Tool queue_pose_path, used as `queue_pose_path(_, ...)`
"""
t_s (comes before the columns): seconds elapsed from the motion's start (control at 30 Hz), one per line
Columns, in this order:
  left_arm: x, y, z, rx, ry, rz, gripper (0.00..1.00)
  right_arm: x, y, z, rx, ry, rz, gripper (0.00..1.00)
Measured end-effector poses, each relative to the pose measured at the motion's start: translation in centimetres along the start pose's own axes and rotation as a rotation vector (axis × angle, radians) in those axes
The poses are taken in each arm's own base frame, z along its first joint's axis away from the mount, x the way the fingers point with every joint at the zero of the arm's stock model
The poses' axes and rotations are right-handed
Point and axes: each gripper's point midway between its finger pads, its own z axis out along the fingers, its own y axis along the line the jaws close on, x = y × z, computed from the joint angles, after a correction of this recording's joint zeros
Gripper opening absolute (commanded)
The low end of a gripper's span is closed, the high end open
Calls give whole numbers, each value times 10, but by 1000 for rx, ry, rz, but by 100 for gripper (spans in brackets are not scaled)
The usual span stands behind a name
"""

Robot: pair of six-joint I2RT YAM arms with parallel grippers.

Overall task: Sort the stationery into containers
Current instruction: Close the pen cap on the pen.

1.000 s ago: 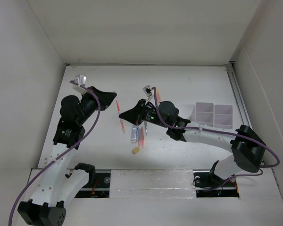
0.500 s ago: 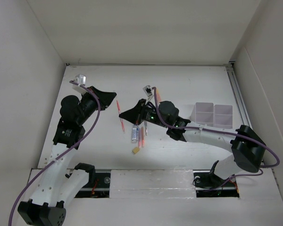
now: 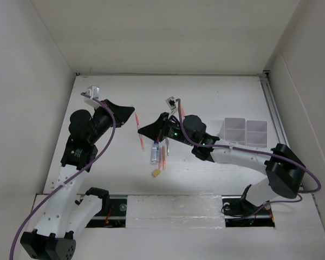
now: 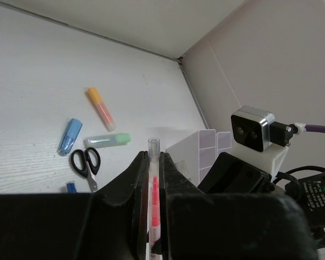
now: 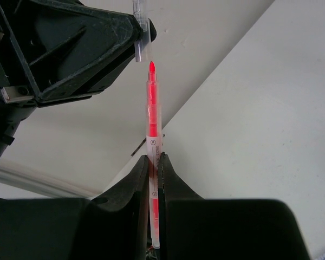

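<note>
Above the table my right gripper is shut on a thin red pen, whose bare red tip points at my left gripper. The left gripper is shut on a clear pen cap, its end sticking out past the fingertips. The pen tip stops just short of the cap. On the table lie an orange marker, blue marker, green marker, scissors, two more red pens, a glue bottle and a yellow eraser.
The translucent white containers stand at the right, behind the right forearm, and show as containers past my left fingers. White walls enclose the table on the left, back and right. The right wrist camera hangs close to the left gripper.
The right gripper with the pen has shifted slightly right, away from the left gripper. The left arm has barely moved.
</note>
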Motion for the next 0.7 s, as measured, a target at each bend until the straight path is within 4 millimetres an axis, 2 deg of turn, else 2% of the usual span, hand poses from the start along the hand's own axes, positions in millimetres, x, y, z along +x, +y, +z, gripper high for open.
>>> queue_pose_path(0.7, 1, -1, 0, 9, 4, 1, 0, -2, 2, 8, -9, 5, -1, 0)
